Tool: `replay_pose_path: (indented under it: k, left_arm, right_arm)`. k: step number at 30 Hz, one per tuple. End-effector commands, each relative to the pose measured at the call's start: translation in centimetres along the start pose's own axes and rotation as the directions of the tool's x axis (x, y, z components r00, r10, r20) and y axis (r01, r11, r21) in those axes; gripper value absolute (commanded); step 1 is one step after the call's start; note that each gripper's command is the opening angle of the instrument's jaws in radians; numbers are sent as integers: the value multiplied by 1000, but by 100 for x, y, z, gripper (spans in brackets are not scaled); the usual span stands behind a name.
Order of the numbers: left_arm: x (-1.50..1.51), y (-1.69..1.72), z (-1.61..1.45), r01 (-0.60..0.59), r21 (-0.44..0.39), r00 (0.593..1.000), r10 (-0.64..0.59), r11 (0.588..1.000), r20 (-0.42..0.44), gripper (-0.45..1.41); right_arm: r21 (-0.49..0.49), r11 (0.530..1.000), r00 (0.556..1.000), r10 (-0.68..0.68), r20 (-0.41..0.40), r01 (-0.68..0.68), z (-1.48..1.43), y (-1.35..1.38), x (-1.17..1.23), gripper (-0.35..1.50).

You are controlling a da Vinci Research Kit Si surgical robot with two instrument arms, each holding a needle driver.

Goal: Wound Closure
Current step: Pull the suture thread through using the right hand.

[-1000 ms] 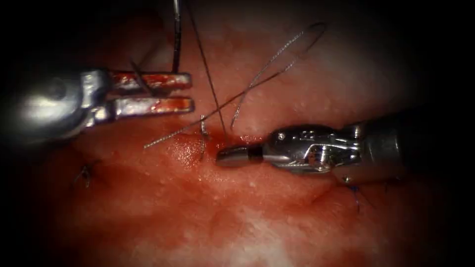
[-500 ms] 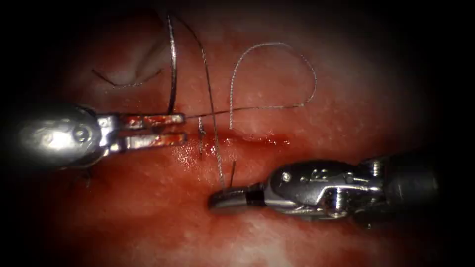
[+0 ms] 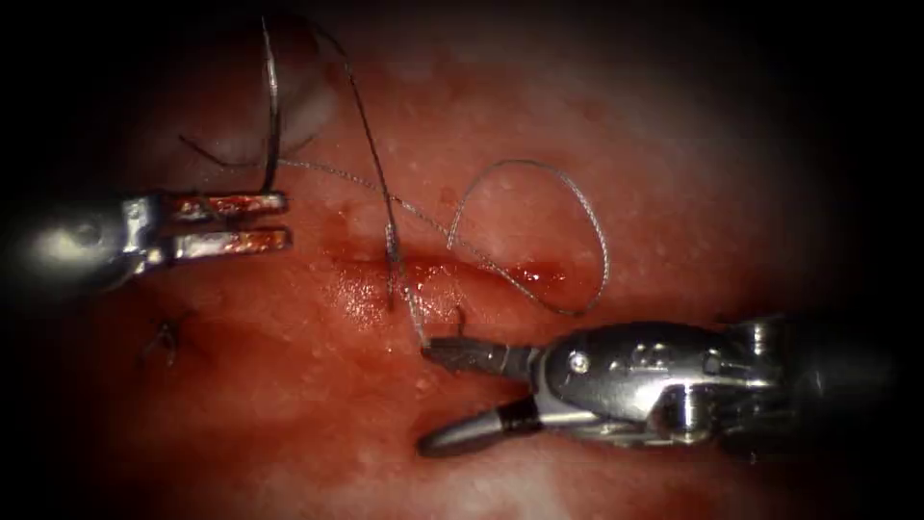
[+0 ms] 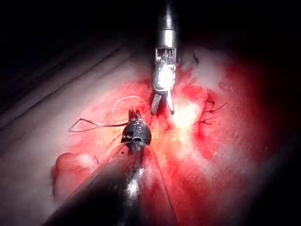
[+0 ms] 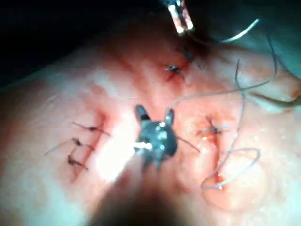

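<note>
The left tool [image 3: 279,221] sits at the left of the endoscope frame, its jaws nearly parallel and pinching the curved needle [image 3: 269,106], which rises free of the tissue [image 3: 674,144] toward the upper left; the grip is near the needle's lower end; the right tool [image 3: 433,400] comes in from the lower right with its jaws spread wide, holding nothing, the upper jaw's tip touching the thread [image 3: 539,169] just below the cut [image 3: 452,274]; the thread loops over the tissue right of centre and crosses the cut, where red fluid [image 3: 539,277] pools; an older stitch [image 3: 166,337] lies at the lower left.
</note>
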Motion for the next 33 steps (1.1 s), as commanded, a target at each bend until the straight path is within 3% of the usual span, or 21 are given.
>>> replay_pose_path:
  k: [1,5,10,16,21,29,30,31,32,33]
  left_arm:
    - [-5,-1,4,0,5,1000,0,1000,4,-45]
    - [-11,-6,-5,8,16,1000,-8,1000,17,-45]
    - [-12,-8,-8,16,33,999,-17,999,31,-45]
    - [-10,-5,-6,20,38,999,-22,999,35,-45]
    - [-11,-5,-6,21,37,999,-22,999,34,-45]
    - [-10,-5,-4,22,37,999,-23,999,33,-45]
    - [-10,-4,-3,22,35,999,-24,999,32,-45]
    - [-10,-4,-3,23,36,999,-24,999,33,-45]
    - [-9,-3,-1,23,36,999,-24,999,32,-45]
    - [-9,-3,-1,23,36,999,-24,999,32,-45]
  right_arm:
    - [-32,999,1000,-21,15,22,-7,9,-9,111]
    - [-70,997,998,-39,44,42,-12,21,-18,116]
    - [-74,996,998,-46,48,50,15,31,-32,116]
    - [-105,993,997,-53,62,60,41,50,-47,103]
    - [-135,989,993,-52,105,66,37,62,-56,93]
    - [-140,988,993,-51,106,66,37,63,-57,83]
    - [-137,989,994,-45,104,59,40,63,-56,76]
    - [-124,991,994,-44,102,57,43,63,-56,54]
    - [-100,994,995,-32,97,42,48,64,-55,-5]
    - [-100,994,995,-32,97,42,48,64,-55,-5]
